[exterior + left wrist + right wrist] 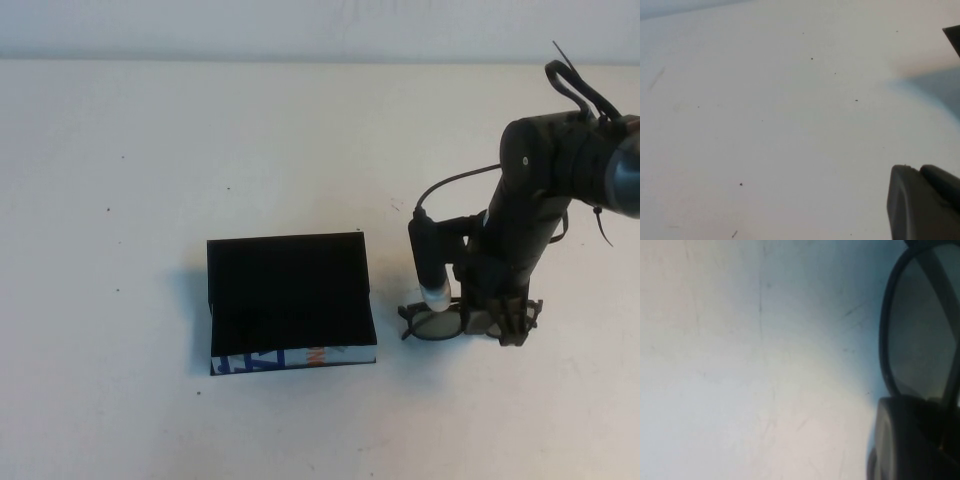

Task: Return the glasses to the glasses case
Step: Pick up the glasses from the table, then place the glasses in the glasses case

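Observation:
The glasses, dark-rimmed with tinted lenses, lie on the white table to the right of the glasses case. The case is an open black box with a white printed strip along its near side. My right gripper is down on the right half of the glasses and shut on the frame, hiding that lens. In the right wrist view one lens shows just beyond my finger. My left gripper is out of the high view, well above bare table, with its fingers together.
The white table stretches wide to the left of and behind the case. A dark corner shows at the edge of the left wrist view. The right arm's cable loops above the glasses.

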Available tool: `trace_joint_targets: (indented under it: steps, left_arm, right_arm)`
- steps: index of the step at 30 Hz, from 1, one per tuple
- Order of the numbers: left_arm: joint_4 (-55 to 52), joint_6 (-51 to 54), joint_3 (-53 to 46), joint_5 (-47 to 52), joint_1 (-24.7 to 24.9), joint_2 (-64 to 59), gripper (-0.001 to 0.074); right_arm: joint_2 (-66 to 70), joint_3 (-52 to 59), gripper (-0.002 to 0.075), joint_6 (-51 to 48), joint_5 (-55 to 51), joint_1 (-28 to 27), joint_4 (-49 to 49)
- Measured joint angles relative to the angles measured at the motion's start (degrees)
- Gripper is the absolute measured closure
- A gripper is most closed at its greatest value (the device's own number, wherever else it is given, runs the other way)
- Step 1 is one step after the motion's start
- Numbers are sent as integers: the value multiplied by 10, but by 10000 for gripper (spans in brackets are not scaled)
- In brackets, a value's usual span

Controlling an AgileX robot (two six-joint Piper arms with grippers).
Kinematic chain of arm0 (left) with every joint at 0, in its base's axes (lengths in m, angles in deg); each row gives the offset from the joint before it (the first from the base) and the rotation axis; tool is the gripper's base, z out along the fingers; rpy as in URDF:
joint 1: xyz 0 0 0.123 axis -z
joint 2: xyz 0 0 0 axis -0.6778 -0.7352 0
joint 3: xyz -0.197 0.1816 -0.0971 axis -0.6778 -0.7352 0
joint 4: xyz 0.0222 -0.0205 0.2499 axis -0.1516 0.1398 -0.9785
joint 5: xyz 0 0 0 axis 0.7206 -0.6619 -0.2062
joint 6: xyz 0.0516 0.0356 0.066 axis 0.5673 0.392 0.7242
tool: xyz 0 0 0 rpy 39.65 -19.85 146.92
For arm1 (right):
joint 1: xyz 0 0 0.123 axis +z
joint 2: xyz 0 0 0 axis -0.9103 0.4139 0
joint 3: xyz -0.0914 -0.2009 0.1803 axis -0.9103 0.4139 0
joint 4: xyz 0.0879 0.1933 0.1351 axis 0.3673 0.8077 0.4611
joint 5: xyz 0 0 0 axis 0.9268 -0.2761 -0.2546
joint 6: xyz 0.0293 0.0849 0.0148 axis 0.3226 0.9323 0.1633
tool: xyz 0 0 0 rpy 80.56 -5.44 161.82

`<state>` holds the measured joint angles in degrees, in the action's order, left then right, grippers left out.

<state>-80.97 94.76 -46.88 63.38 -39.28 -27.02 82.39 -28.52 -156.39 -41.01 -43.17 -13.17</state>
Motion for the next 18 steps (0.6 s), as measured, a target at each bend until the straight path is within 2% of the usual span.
trace_joint_targets:
  steps: [11,18]
  left_arm:
    - [0,0,0,0,0,0,736]
    - [0,0,0,0,0,0,736]
  right_arm:
    - [-83,0,658,32,-59,7,-8]
    - [-133,-19,658,54,-81,89,-13]
